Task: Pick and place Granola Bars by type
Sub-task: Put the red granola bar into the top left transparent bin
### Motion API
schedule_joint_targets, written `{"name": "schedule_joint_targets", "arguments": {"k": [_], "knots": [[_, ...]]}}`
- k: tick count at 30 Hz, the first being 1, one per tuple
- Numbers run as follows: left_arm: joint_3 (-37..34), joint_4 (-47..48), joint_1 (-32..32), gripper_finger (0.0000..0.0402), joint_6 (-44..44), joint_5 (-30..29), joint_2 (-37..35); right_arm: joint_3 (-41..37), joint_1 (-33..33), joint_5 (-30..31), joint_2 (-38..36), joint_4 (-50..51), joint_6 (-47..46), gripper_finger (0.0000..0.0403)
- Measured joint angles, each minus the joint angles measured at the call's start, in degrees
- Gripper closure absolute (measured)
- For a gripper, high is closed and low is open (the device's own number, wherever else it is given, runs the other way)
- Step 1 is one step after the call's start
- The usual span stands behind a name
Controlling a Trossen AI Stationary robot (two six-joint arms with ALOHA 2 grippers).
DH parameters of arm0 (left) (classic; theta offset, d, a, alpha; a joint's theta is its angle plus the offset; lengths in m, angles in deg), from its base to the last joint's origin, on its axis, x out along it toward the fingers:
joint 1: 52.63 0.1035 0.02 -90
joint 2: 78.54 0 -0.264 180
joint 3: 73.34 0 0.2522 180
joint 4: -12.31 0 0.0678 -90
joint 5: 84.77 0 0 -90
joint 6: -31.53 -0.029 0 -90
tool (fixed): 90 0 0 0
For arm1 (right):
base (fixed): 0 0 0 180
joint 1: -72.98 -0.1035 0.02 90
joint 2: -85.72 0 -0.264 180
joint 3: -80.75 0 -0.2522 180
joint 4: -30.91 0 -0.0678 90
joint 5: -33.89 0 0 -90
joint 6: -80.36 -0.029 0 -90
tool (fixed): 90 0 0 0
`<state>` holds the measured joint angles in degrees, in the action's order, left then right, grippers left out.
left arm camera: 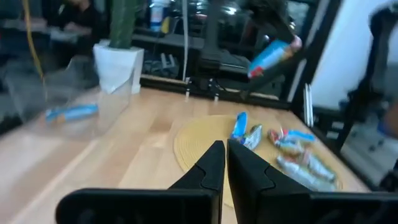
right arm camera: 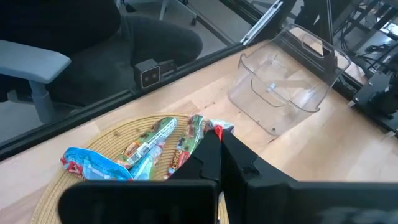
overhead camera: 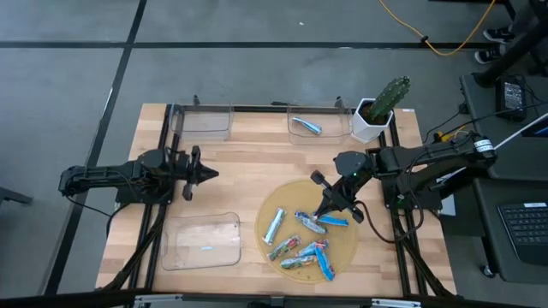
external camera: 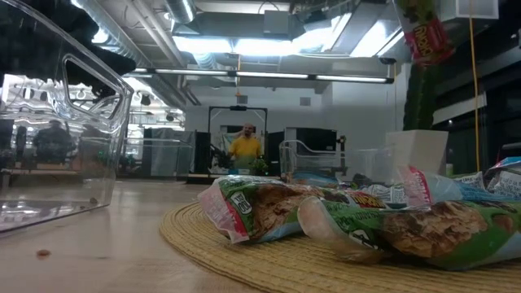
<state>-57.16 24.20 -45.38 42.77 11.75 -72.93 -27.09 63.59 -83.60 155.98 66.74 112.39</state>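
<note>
The right gripper (overhead camera: 332, 208), fingers pressed together, holds a shiny blue foil-wrapped granola bar (overhead camera: 333, 221) just above the round woven straw mat (overhead camera: 347, 250) at the table's near right. On the mat lie about seven more slim foil bars (overhead camera: 301, 248): one silver (overhead camera: 273, 226), several blue, some green and red. One more blue bar (overhead camera: 305, 126) lies in the far clear plastic tray (overhead camera: 318, 122) beside the white potted cactus (overhead camera: 381, 107). The left gripper (overhead camera: 204, 174), closed and empty, waits at mid-left of the light wooden table (overhead camera: 231, 171). Two more clear trays sit at far left (overhead camera: 202, 118) and near left (overhead camera: 202, 240); bare wood lies open between them.
</note>
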Motion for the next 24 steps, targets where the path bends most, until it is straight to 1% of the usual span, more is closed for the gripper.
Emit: {"name": "schedule_joint_targets", "arguments": {"k": [5, 8, 10, 14, 17, 20, 22, 24], "knots": [[0.00, 0.06, 0.00, 0.0393, 9.35, -1.60, 0.02, 0.00, 0.00, 0.00, 0.00, 0.00, 0.88, 0.0400], [0.00, 0.24, -0.01, 0.0393, 12.04, -3.95, 0.04, 0.00, 0.00, 0.00, 0.01, -0.01, 1.47, 0.0400], [0.00, 0.30, -0.01, 0.0393, 12.16, -4.62, 0.31, 0.00, 0.00, 0.00, 0.34, -0.63, 1.62, 0.0400], [-0.30, -0.12, -0.30, 0.0389, 12.19, -4.01, 1.94, -0.04, 0.00, 0.00, 1.37, -2.24, 1.69, 0.0400], [-1.82, -2.48, -1.41, 0.0387, 13.74, -3.97, 4.33, -0.04, 0.00, 0.00, 2.42, -2.46, 2.04, 0.0400], [-1.92, -4.16, -3.11, 0.0386, 14.68, -3.99, 7.47, -0.04, 0.00, 0.01, 3.25, -2.73, 3.75, 0.0400], [-1.92, -7.64, -4.42, 0.0386, 14.53, -3.99, 9.74, -0.04, 0.00, 0.09, 3.58, -3.56, 3.98, 0.0400], [-1.92, -13.87, -5.83, 0.0386, 13.34, -3.99, 12.18, -0.04, 0.00, 0.09, 3.63, -4.78, 4.07, 0.0400]]}}
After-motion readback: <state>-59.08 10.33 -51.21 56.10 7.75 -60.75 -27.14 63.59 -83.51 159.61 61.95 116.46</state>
